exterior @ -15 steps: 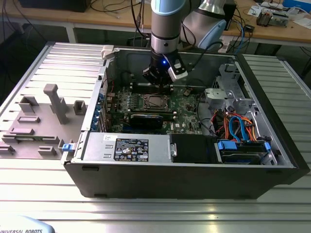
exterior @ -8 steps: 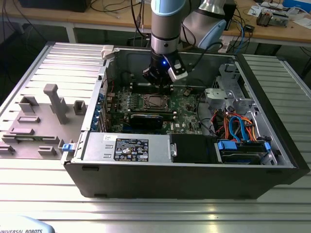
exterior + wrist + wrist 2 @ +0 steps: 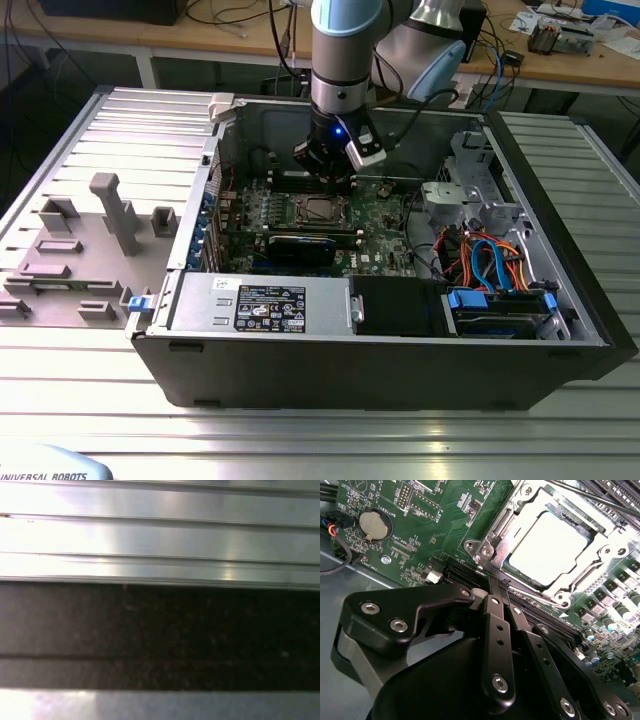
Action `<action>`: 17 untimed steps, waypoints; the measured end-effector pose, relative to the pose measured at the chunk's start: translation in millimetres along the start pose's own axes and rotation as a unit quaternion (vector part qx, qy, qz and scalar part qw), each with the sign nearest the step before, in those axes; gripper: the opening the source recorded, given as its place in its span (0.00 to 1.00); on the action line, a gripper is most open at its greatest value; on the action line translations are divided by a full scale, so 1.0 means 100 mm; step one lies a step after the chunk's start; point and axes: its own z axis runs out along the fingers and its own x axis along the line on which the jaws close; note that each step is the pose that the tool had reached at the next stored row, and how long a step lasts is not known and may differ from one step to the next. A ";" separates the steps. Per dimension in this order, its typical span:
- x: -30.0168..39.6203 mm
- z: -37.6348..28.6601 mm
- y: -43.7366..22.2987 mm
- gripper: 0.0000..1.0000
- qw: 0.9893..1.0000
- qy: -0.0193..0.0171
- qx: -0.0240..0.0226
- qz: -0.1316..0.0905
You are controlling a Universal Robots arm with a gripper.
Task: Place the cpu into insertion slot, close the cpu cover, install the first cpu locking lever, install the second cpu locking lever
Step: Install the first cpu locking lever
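Observation:
The cpu (image 3: 547, 547) lies flat in the insertion slot (image 3: 320, 209) on the green board, its silver top showing through the square window of the cpu cover (image 3: 496, 527). The cover is down over the chip. In the exterior view my gripper (image 3: 335, 180) hangs just behind the socket, inside the open computer case. In the second wrist view the black fingers (image 3: 492, 625) run together to tips at the socket's near corner, shut, with nothing seen between them. A thin lever rod (image 3: 600, 497) runs along the socket's far side; I cannot tell whether it is latched.
A labelled power supply (image 3: 270, 300) fills the case front. A drive cage with blue and orange cables (image 3: 490, 260) stands at the exterior view's right. Long black card slots (image 3: 300, 245) lie near the socket, and a coin battery (image 3: 375, 525) sits on the board. Grey fixtures (image 3: 110, 210) stand outside the case.

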 end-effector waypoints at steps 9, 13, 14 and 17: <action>-0.012 -0.001 -0.037 0.11 1.000 0.001 0.004 0.000; -0.013 0.009 -0.040 0.11 1.000 0.001 0.007 0.000; -0.013 0.015 -0.040 0.11 1.000 0.001 0.008 0.000; -0.014 0.032 -0.040 0.11 1.000 0.001 0.010 0.000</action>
